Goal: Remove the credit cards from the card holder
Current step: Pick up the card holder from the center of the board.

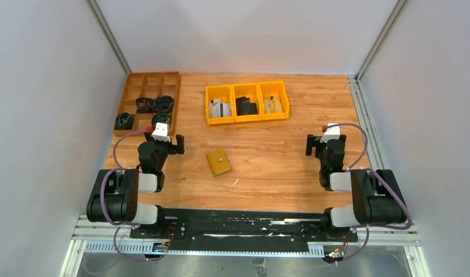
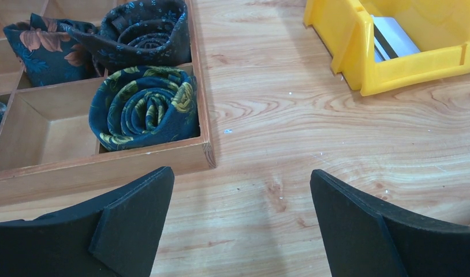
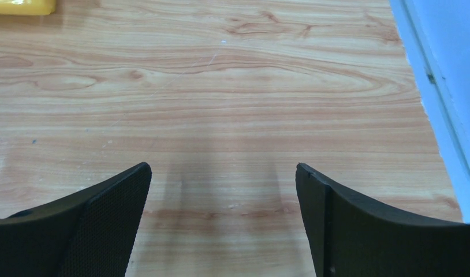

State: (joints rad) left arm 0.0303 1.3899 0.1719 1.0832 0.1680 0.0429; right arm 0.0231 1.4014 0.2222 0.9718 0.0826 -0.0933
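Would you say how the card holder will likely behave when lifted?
The card holder lies flat and thin on the table, so it probably will not roll or tip, yet may slide when nudged. It looks folded shut, so it would likely hold together. Being small, it is probably light.

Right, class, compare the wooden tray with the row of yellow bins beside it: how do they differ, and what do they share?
The wooden tray is brown with a grid of small compartments; the yellow bins are bright plastic, three in one row. The tray holds rolled patterned ties; the bins hold small flat items. Both are open-topped and sit at the far end of the table.
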